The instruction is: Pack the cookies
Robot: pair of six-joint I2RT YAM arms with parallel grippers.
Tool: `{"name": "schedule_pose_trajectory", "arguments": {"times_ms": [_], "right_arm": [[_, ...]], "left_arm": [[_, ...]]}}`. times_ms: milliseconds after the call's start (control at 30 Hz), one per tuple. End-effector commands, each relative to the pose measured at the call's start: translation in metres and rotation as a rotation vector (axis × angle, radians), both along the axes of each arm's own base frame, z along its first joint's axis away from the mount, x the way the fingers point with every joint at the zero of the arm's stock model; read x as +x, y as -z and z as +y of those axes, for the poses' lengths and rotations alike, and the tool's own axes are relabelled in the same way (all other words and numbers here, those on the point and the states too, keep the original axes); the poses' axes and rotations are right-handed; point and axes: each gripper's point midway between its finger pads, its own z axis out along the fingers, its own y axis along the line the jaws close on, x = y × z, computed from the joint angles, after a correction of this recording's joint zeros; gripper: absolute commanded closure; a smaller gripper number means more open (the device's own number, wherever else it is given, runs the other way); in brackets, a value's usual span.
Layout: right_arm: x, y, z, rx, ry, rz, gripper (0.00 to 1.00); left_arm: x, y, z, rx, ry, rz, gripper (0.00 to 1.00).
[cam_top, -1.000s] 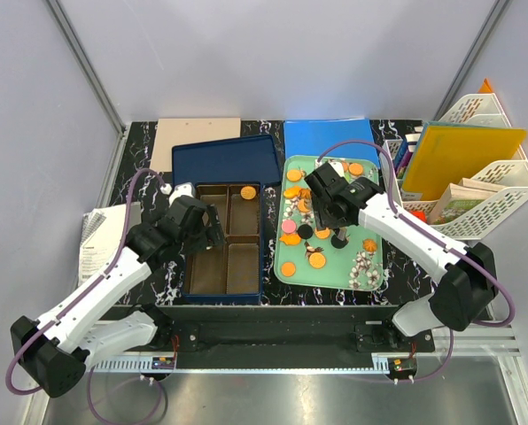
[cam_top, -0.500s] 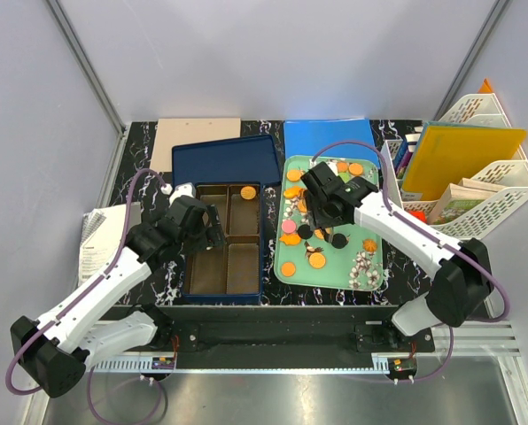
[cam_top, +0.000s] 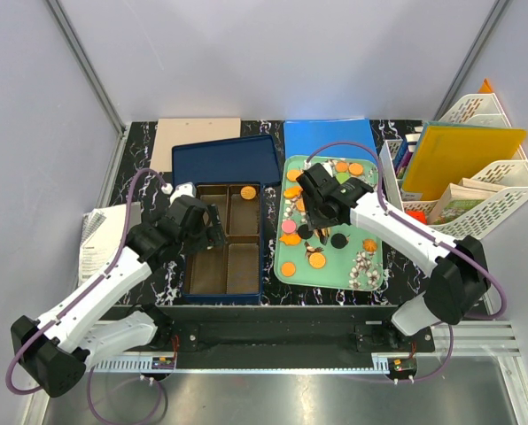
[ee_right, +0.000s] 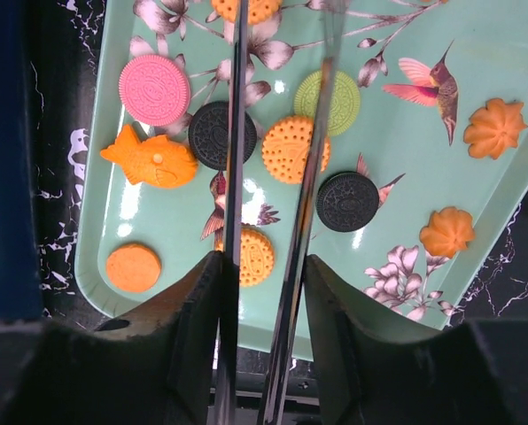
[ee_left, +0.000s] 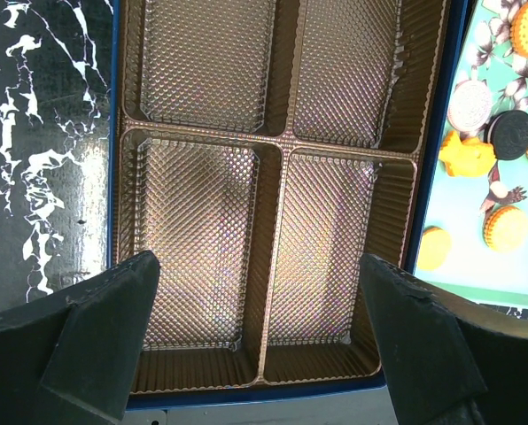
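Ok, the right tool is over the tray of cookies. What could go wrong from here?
1. The right tool has thin blades framing an orange cookie, with a black cookie and a green cookie close beside it. Closing may nudge or catch a neighbour.
2. The flat cookie could slip from such narrow blades in transit.
3. The left tool hovers open over the box, so a drop-off there might crowd the arms.

table (cam_top: 138,150): black marble with white veins
beige board (cam_top: 198,142): flat at the far edge, left of the blue sheet (cam_top: 330,137)
white racks (cam_top: 487,111): on the right side, holding an upright yellow folder (cam_top: 463,150)
papers (cam_top: 100,239): at the left edge
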Motion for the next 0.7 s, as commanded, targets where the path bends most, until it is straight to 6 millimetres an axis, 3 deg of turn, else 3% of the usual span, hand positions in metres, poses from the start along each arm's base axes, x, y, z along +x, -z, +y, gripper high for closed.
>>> {"name": "schedule_pose_trajectory", "arguments": {"times_ms": [0, 133, 233, 400, 667], "right_arm": [[0.006, -0.019, 0.003, 0.03, 0.0, -0.071, 0.57], [0.005, -0.013, -0.012, -0.028, 0.036, -0.088, 0.76], [0.008, -0.009, -0.028, -0.09, 0.074, -0.123, 0.78], [0.005, 0.024, -0.037, -0.184, 0.068, -0.064, 0.71], [-0.011, 0.075, -0.029, -0.154, 0.048, 0.046, 0.56]], "left_arm": [[0.008, -0.008, -0.012, -0.045, 0.023, -0.03, 0.01], [0.008, -0.004, -0.015, -0.049, 0.027, -0.019, 0.01], [0.008, -0.003, -0.016, -0.051, 0.028, -0.016, 0.01], [0.006, 0.001, -0.016, -0.053, 0.034, -0.005, 0.01], [-0.001, 0.004, -0.012, -0.065, 0.033, -0.008, 0.01]]}}
